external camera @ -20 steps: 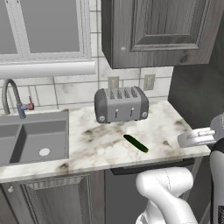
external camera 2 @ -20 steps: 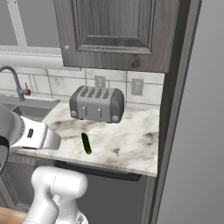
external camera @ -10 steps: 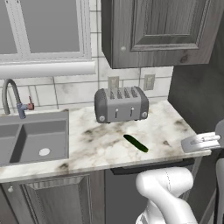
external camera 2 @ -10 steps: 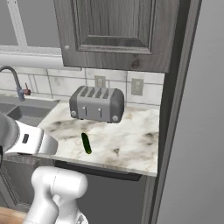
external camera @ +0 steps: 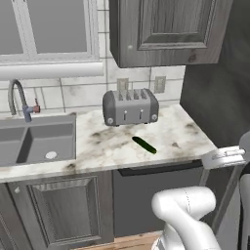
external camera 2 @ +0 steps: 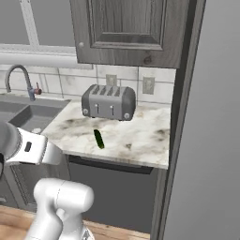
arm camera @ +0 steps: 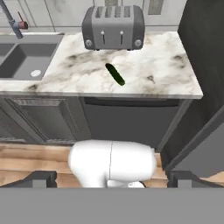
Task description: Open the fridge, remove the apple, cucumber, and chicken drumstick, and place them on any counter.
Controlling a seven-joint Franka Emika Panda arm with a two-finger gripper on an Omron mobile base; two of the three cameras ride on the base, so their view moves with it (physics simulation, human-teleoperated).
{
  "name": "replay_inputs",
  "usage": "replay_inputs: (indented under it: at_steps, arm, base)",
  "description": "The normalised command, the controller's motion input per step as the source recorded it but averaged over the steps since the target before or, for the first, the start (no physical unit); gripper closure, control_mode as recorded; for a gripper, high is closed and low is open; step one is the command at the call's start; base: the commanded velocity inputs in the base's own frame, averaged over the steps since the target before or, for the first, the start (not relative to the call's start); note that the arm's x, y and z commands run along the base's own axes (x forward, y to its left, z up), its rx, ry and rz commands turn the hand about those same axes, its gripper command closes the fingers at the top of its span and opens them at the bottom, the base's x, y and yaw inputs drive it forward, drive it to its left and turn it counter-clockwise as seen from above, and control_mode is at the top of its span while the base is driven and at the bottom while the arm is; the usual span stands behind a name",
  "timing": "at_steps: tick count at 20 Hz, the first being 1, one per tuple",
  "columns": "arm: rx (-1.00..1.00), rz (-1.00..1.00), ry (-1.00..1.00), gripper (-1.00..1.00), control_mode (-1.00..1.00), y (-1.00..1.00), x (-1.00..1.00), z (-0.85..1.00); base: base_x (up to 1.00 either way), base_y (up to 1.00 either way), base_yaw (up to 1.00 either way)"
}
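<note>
Cucumber (external camera: pixel 144 144) flat on counter (external camera: pixel 185 132) — long axis diagonal, toaster-to-front-edge — tool (arm camera: pixel 112 178) spread wide, empty.

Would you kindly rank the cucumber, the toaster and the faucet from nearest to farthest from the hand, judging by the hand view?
1. cucumber, lying on the counter toward its front.
2. toaster, behind the cucumber by the wall.
3. faucet, far off to the side, behind the sink.

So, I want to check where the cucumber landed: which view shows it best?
The hand view: the cucumber lies whole on the counter in front of the toaster. Both base views show it smaller, at a slant.
</note>
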Motion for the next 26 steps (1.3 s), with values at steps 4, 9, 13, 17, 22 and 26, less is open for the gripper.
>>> replay_inputs:
  at_steps: [4,9,13,17,22,26]
  arm:
    - [0.0,0.0,0.0,-1.0,1.0,0.0,0.0,0.0]
    - [0.0,0.0,0.0,-1.0,1.0,0.0,0.0,0.0]
    - [0.0,0.0,0.0,-1.0,1.0,0.0,0.0,0.0]
    - [0.0,0.0,0.0,-1.0,1.0,0.0,0.0,0.0]
    - [0.0,0.0,0.0,-1.0,1.0,0.0,0.0,0.0]
    - [0.0,0.0,0.0,-1.0,1.0,0.0,0.0,0.0]
  base:
    - [-1.0,-0.33,-0.03]
    - [-0.51,-0.71,-0.04]
    - [-0.04,-1.0,-0.13]
    - [0.0,-1.0,-0.15]
    - [0.0,-0.96,-0.12]
    - [0.0,-0.7,-0.06]
